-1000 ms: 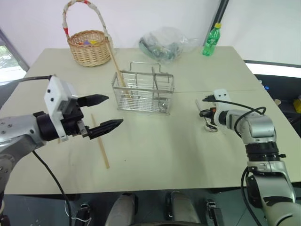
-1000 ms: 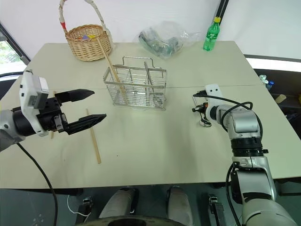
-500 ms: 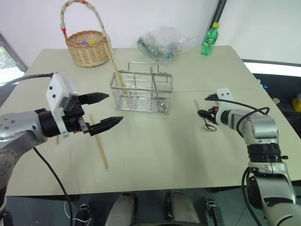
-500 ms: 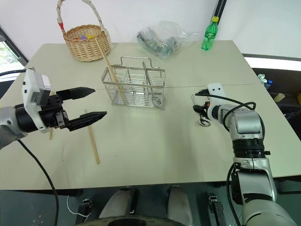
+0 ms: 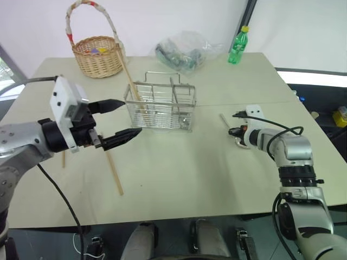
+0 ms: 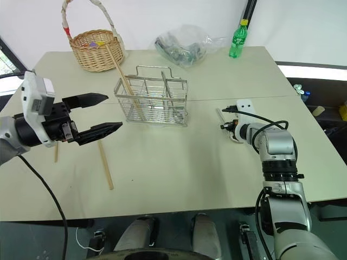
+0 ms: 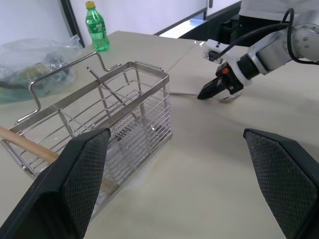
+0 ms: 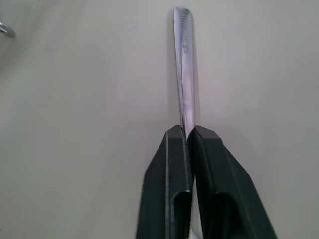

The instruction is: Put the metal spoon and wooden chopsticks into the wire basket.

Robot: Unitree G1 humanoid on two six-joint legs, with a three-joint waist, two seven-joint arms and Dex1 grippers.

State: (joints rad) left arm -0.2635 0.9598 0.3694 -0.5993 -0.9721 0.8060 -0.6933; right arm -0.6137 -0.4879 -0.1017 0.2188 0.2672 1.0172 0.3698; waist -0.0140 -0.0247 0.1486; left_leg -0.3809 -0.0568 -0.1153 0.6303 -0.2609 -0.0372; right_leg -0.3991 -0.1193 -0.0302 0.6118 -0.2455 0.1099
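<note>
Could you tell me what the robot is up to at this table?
The right tool is shut on the handle of the metal spoon, which lies on the table to the right of the wire basket. The left tool hangs open and empty left of the basket. One wooden chopstick leans in the basket; another lies on the table.

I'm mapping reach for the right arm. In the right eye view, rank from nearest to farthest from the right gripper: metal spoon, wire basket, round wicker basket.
1. Slim silver metal spoon: pinched in the right gripper.
2. Rectangular silver wire basket: mid-table, toward the robot's left.
3. Round woven wicker basket: far left corner.
</note>
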